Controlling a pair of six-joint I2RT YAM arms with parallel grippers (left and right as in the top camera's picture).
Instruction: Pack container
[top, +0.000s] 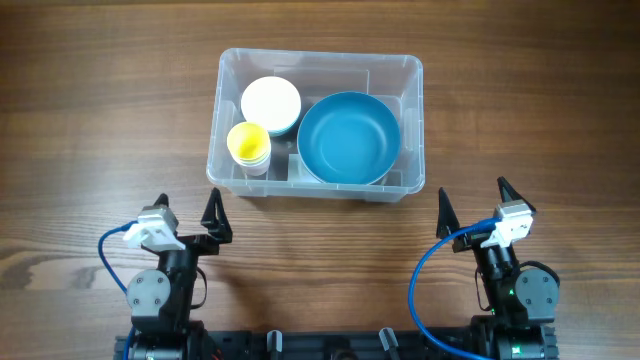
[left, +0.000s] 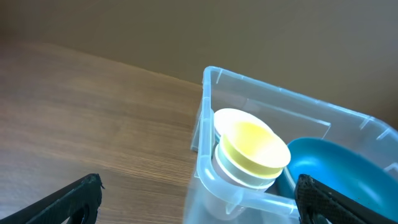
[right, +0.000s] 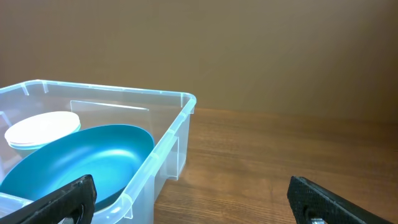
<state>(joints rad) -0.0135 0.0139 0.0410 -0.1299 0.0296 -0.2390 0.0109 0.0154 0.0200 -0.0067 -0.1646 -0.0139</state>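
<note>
The clear rectangular container stands at the table's back middle. Inside it a large blue bowl leans on the right, a white bowl sits at the left, and a yellow cup stands in front of the white bowl. My left gripper is open and empty, near the container's front left corner. My right gripper is open and empty, just right of the container's front right corner. The left wrist view shows the yellow cup and blue bowl; the right wrist view shows the blue bowl and white bowl.
The table is bare brown wood to the left and right of the container. Both arm bases stand at the front edge, with blue cables looping beside them.
</note>
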